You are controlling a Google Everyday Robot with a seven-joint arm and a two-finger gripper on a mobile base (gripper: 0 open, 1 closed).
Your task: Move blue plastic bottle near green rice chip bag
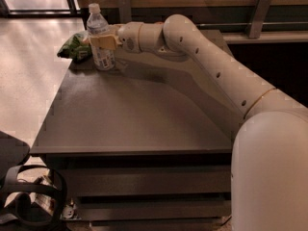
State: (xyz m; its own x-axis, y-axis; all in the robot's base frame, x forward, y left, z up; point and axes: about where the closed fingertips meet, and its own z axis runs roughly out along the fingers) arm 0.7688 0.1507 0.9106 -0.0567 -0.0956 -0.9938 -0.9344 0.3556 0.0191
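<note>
The blue plastic bottle (100, 38), clear with a white cap and a blue-and-white label, stands upright at the far left corner of the grey table (134, 114). My gripper (103, 42) reaches in from the right and is opening around the bottle's middle, its pale fingers (111, 41) wrapped around it. The green rice chip bag (74, 47) lies just left of the bottle at the table's left edge, nearly touching it and partly hidden behind it.
My white arm (216, 76) crosses the table's right half from the near right. A wooden wall and rail (260, 8) run behind the table. The table's left edge drops to a bright floor (29, 71). A dark chair and cables (19, 196) sit at lower left.
</note>
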